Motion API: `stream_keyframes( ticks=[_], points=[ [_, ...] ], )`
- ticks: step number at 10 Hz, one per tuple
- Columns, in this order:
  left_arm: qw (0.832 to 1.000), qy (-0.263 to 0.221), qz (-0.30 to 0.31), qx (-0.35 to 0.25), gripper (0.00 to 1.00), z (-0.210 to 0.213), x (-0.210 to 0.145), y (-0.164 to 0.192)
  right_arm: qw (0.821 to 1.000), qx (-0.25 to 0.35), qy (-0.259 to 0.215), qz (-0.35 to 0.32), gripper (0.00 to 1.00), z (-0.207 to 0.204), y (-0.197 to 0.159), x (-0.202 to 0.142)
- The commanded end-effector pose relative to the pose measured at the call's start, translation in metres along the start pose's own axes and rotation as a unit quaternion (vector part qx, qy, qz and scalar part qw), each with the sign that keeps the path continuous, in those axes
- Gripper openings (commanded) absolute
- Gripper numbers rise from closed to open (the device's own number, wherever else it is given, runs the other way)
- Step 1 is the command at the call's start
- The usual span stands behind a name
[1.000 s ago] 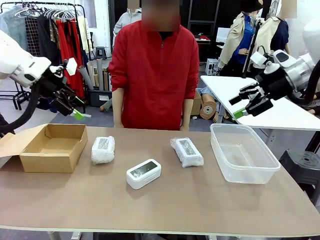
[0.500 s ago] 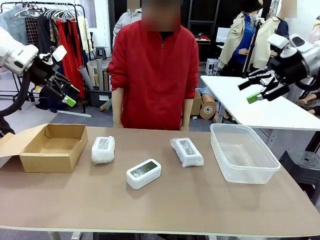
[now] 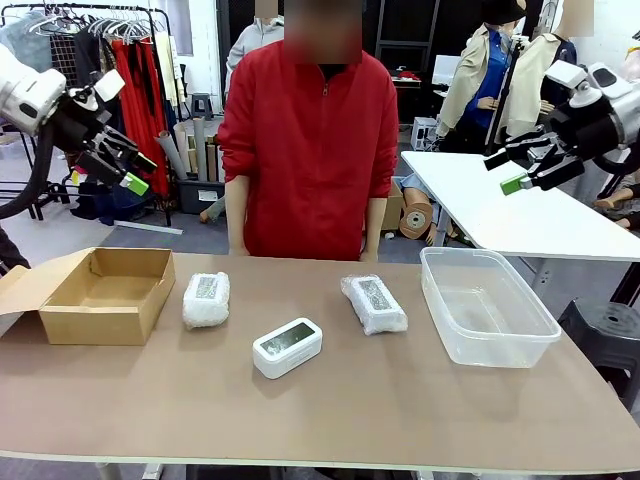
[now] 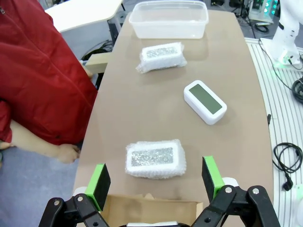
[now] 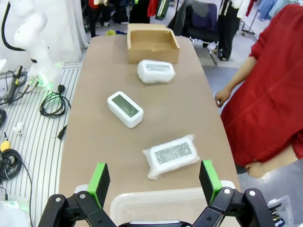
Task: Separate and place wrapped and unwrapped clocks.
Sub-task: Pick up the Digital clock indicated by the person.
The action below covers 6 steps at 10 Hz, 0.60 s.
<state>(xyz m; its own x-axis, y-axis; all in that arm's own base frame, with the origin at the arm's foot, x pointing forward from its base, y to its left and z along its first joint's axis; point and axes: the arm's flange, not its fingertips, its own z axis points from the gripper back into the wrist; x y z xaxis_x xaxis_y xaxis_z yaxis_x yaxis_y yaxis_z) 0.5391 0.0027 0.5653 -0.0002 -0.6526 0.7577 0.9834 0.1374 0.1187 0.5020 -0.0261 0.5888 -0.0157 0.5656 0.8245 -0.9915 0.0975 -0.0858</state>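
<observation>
Front view: both arms are up high, nothing picked yet. The left end effector (image 3: pixel 135 172) hangs well above the white clock (image 3: pixel 287 346) and off to its box side, fingers spread, nothing between them. The right end effector (image 3: pixel 505 172) hangs likewise on the tub side, also spread and empty.

Landmark is the white clock:
- It lies mid-bench (image 3: pixel 400 410), screen up, skewed, closest of the three to the robot's edge.
- The box-side wrapped clock (image 3: pixel 206 298) lies just beyond it, toward the person (image 3: pixel 310 150) and to the robot's left.
- The tub-side wrapped clock (image 3: pixel 373 303) lies just beyond it, to the robot's right.
- None of the three touch.
- The cardboard box (image 3: pixel 100 325) sits well out to its left, flap open. The clear tub (image 3: pixel 500 345) sits well out to its right. I see nothing in either.

My read on the layout is one bin per side and one arm per bin, with the bare clock in the middle where either arm can reach it. Each wrist view frames the nearer wrapped clock between its own green pads, but each arm is still high and tilted, not poised over its own bundle. Spread fingers would suit a grab, since the bundles are bulky.

Risk: the crinkly wrap gives and may slip, so the grip needs to bite the body, not loose film. Can't tell which bin takes wrapped and which takes bare. The person's hands are off the bench.
</observation>
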Motion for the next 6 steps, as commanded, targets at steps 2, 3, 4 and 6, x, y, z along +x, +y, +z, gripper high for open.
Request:
stream_keyframes(
  ticks=[2, 3, 4, 6],
  points=[
    [1.000, -0.014, -0.002, -0.018, 1.00, -0.0007, 0.0012, 0.0006, 1.000, -0.003, -0.016, 0.000, 1.00, 0.0062, -0.0129, -0.0027],
    [1.000, -0.015, -0.005, -0.027, 1.00, -0.0003, 0.0019, 0.0002, 1.000, -0.003, -0.016, -0.001, 1.00, 0.0066, -0.0138, -0.0040],
    [0.999, -0.015, -0.007, -0.035, 1.00, 0.0002, 0.0018, -0.0008, 1.000, -0.002, -0.014, -0.002, 1.00, 0.0056, -0.0147, -0.0047],
    [0.999, -0.007, -0.006, -0.053, 1.00, -0.0018, 0.0002, -0.0004, 1.000, -0.003, -0.013, -0.005, 1.00, 0.0042, -0.0164, -0.0055]
  ],
)
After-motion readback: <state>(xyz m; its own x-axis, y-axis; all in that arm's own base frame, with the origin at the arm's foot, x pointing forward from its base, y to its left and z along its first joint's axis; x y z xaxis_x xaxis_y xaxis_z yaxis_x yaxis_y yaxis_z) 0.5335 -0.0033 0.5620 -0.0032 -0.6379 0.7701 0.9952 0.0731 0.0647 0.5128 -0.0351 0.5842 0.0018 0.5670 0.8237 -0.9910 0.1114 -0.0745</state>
